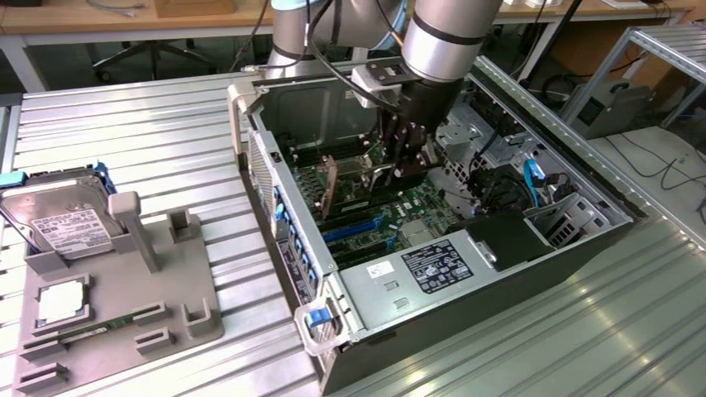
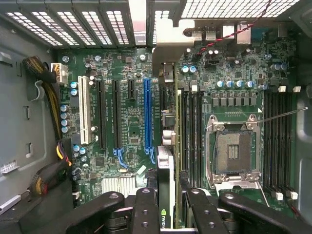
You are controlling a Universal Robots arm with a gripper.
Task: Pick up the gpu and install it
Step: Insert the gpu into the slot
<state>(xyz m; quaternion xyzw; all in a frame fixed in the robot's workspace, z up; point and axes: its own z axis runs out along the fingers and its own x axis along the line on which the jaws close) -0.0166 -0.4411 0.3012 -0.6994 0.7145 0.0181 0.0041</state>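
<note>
Black metal fingers (image 2: 146, 209) of the claw (image 2: 169, 207) sit closest, pinched narrow on the gpu (image 2: 166, 170), so it's gripping the card edge-on. Card hangs just beside the long blue slot (image 2: 147, 114) on the green motherboard (image 2: 122, 146), silver bracket end toward the vented rear wall. Tiny green logo on the card's edge, can't read it. Bare cpu socket (image 2: 233, 153) with a shiny metal frame sits on the card's other side. Exterior view has the silver arm (image 1: 441, 41) down inside the open black computer case (image 1: 497, 306), on a ribbed aluminium worktop (image 1: 144, 124). Grey plastic tray (image 1: 177, 289) at the exterior view's left holds a silver labelled hard drive (image 1: 66, 227), text too small.
</note>
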